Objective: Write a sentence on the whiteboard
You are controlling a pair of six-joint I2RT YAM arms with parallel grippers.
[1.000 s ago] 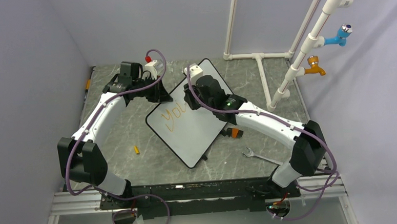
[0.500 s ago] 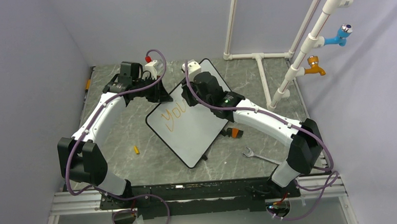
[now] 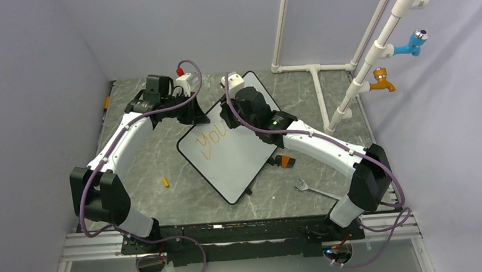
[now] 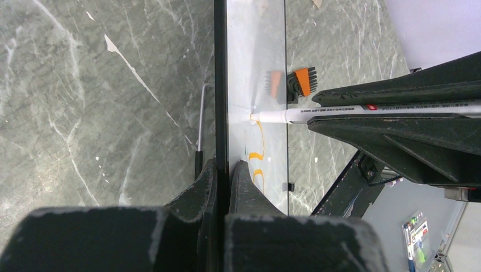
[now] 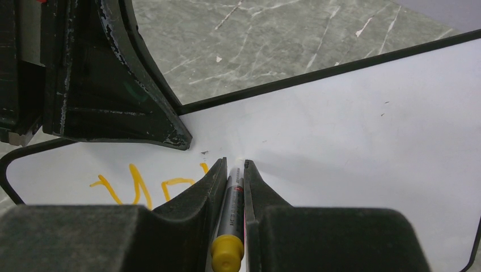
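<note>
The whiteboard lies tilted on the table, with orange letters "You" near its far-left edge. My left gripper is shut on the board's far-left rim, and the left wrist view shows its jaws pinching the black rim. My right gripper is shut on a marker with a yellow end. The marker's tip touches the board just right of the letters. The marker and letters also show in the left wrist view.
A yellow cap lies left of the board. An orange-and-black brush and a wrench lie to its right. A white pipe frame with blue and orange taps stands at the back right.
My right gripper has shifted slightly toward the far left along the board with the marker. The left arm and the board have not moved.
</note>
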